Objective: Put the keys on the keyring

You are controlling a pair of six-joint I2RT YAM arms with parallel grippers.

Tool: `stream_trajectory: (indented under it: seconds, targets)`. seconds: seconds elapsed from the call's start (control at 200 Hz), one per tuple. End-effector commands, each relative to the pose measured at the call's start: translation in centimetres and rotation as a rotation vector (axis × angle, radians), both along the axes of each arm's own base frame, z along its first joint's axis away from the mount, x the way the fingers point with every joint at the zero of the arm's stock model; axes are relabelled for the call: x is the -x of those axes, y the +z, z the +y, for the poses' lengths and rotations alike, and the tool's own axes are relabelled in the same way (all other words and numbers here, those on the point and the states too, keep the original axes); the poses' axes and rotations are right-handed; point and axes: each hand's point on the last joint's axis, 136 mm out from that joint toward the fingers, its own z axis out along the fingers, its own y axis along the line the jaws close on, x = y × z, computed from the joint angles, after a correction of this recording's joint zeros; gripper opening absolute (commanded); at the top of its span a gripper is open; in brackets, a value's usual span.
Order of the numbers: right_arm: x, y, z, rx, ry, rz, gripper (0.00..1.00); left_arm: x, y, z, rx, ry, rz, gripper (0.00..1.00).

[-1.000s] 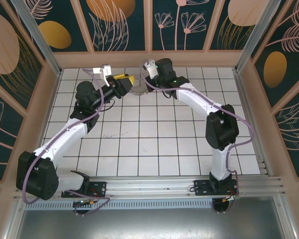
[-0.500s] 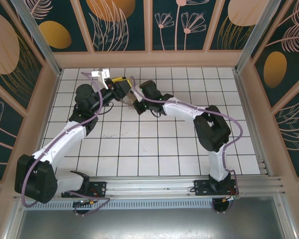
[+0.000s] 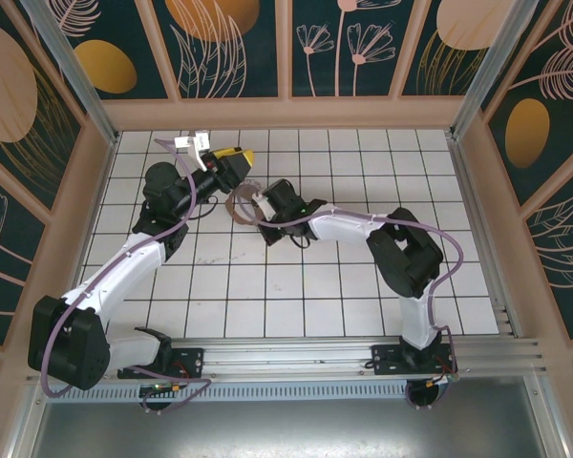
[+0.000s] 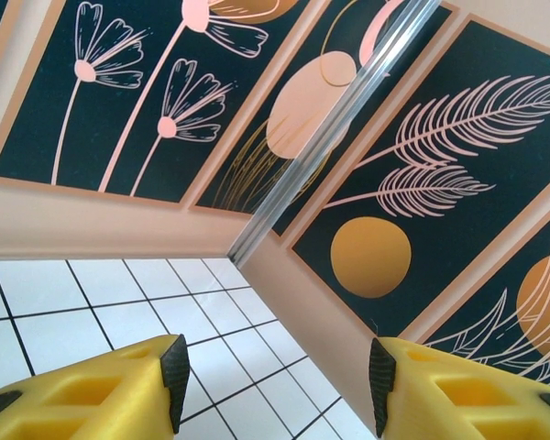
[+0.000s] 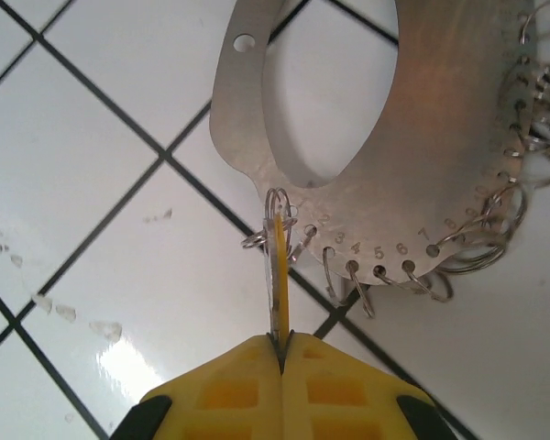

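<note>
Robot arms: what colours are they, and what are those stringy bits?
Both the left arm and the right arm have smooth white tube links with chunky black joints. A thin purple cable loops along each one. The jaws are blocky yellow plastic with black pads.

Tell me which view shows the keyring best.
Right wrist: the keyring is close up, its numbered holes and small wire rings clear. Top external gives a small pale loop between the arms. Left wrist faces the wall.
</note>
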Motion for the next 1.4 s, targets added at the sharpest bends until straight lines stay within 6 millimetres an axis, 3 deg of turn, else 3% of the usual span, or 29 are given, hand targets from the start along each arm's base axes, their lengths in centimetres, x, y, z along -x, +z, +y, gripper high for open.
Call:
stream_trajectory:
  seconds: [0.0,0.445,0.866,1.116,1.251,1.396]
  targets:
    - [0.9,0.4,-1.4,0.004,-0.062,0.028,0.0,0.6,1.1,0.2,0.029,-0.009,-0.042,0.55]
    - [5.2,-1.6,-1.4,-0.053,-0.049,0.23,0.0,0.5,1.1,0.1,0.033,-0.013,-0.039,0.56]
    - [7.8,-1.4,-0.6,-0.148,0.014,0.342,0.0,0.5,1.2,0.0,0.036,-0.019,-0.038,0.56]
    - [9.3,0.4,-1.6,-0.208,0.01,0.346,0.38,0.6,1.7,0.0,0.033,-0.021,-0.044,0.59]
    - [9.2,1.9,-2.8,-0.228,-0.016,0.318,0.44,0.6,1.9,0.0,0.031,-0.02,-0.048,0.63]
    - [7.9,5.0,-4.6,-0.274,-0.058,0.255,0.54,0.7,2.1,0.1,0.026,-0.014,-0.051,0.72]
